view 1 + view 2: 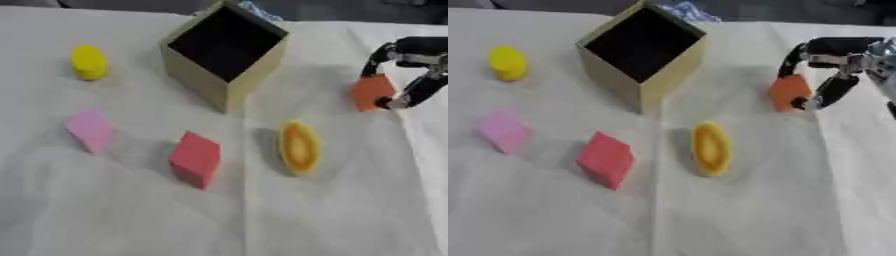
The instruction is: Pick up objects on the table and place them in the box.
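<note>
My right hand (833, 62) is curled round the orange block (788, 92), pinching it between fingers and thumb just above the cloth. I judge this the lifting step of one pick. The open box (642, 42) stands off to my hand's left; next I must raise the block over its near rim and let go above the dark opening. Further left and nearer me wait the yellow oval (710, 147), red block (605, 159), pink block (503, 130) and yellow piece (507, 62).

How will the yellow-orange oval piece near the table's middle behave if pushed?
The yellow-orange oval piece lies flat on the cloth, so a sideways push would probably slide it. Its rounded outline suggests it may turn. It looks rigid, likely light.
</note>
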Controlling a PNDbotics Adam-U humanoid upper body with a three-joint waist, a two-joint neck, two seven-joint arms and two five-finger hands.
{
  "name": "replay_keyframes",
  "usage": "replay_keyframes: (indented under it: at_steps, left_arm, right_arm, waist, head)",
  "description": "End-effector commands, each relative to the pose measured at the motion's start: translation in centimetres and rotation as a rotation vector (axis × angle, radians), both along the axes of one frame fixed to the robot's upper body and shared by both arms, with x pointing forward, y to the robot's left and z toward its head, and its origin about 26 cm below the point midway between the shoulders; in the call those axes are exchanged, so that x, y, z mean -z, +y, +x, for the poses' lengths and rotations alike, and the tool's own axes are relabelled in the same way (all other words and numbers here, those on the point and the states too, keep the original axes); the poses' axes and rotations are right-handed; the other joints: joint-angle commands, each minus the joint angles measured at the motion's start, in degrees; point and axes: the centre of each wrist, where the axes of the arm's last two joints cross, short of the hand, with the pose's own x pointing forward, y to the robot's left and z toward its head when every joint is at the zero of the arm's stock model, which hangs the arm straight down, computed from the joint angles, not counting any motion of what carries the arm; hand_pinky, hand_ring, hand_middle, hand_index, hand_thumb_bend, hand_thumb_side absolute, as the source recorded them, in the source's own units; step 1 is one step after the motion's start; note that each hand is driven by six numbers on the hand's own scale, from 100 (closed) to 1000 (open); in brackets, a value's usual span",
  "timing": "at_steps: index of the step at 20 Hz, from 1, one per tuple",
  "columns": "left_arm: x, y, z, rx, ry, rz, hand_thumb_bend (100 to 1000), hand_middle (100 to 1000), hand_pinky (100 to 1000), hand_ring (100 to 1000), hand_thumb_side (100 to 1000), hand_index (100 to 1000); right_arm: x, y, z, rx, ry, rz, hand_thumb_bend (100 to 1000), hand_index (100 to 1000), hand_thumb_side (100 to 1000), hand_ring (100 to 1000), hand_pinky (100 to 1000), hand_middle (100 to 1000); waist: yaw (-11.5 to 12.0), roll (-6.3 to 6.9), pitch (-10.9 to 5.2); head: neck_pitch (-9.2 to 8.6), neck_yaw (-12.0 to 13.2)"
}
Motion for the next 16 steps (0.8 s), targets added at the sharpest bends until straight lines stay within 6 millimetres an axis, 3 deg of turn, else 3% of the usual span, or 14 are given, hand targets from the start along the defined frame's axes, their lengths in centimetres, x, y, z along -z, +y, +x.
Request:
replay_keyframes:
  at_steps: [1, 8, 12, 16]
  left_arm:
    - [-0.7, 0.0, -0.1, 0.006, -0.024, 0.012, 219, 725, 848, 632, 850, 829]
    - [-1.1, -0.1, 0.0, 0.023, -0.033, 0.034, 222, 727, 848, 634, 839, 830]
    - [-1.5, -0.4, 0.2, 0.048, -0.045, 0.045, 223, 728, 847, 635, 835, 830]
    - [-1.8, -0.6, 0.3, 0.064, -0.053, 0.049, 224, 727, 847, 634, 836, 830]
  right_arm:
    - [-3.8, 1.2, -0.8, -0.049, -0.103, 0.025, 278, 684, 100, 773, 875, 551]
    - [-9.7, 9.0, -0.8, -0.224, -0.211, 0.068, 253, 681, 100, 767, 877, 539]
    - [-10.8, 13.1, 0.3, -0.276, -0.204, 0.100, 208, 688, 100, 768, 878, 539]
    - [-10.6, 15.6, 1.4, -0.290, -0.192, 0.130, 174, 698, 100, 770, 879, 546]
  waist:
    - [-0.1, 0.05, -1.58]
    - [0.0, -0.08, -2.26]
    - [1.2, -0.25, -2.35]
    - [2.9, -0.85, -1.92]
  head:
    - [-0.26, -0.1]
    - [0.42, -2.2]
    - [0.26, -3.4]
    - [-0.32, -4.8]
